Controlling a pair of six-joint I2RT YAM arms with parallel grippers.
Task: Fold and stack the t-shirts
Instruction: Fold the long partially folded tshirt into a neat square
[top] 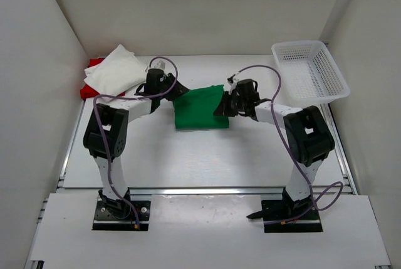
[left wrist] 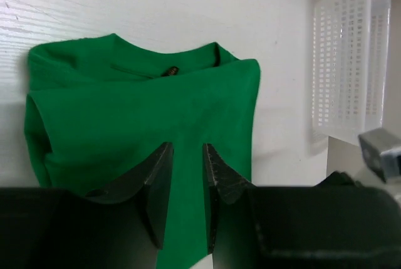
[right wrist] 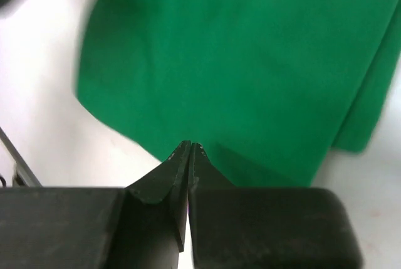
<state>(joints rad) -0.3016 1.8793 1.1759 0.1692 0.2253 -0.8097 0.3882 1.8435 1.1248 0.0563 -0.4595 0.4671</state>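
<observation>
Green t-shirt folded at centre of surface, long axis 9–3 o'clock | left hand at 9 o'clock edge, narrowly parted over cloth | right hand at 3 o'clock edge, closed tight, hold unconfirmed

One green t-shirt, one white t-shirt, one red t-shirt, one basket.

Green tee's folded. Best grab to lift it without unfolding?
Pinch the green t-shirt at its two side edges, one gripper each, coming in low from left and right. It lies flat as a layered rectangle, so pinching through every layer should keep the fold; a top-layer grab would likely open it.
</observation>
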